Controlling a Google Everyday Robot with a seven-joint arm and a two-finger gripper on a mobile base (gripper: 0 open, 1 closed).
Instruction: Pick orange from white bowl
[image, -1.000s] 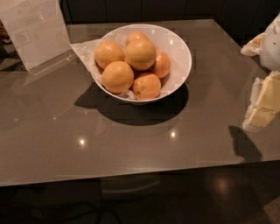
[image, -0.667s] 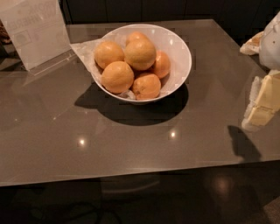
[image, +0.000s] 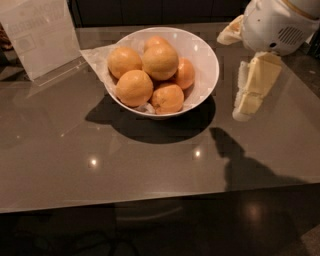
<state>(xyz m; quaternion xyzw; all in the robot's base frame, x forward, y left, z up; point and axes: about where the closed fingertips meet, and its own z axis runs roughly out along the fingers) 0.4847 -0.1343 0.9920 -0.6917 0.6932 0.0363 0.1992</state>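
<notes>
The white bowl (image: 210, 59) stands on the grey table, lined with crumpled white paper (image: 96, 54) and holding several oranges. The largest, palest orange (image: 160, 61) sits on top in the middle of the pile. My gripper (image: 230, 77) hangs above the table just right of the bowl, well above rim height. Its two cream fingers (image: 254, 86) are spread apart and hold nothing. It does not touch the bowl or the fruit.
A clear plastic sign stand (image: 41, 36) stands at the back left, close to the paper. The table's front edge (image: 150, 202) runs across the lower part of the view. The gripper's shadow (image: 235, 155) falls on the table's right front.
The gripper has moved left and a little up, from the table's right edge to beside the bowl. The bowl and the oranges have not moved.
</notes>
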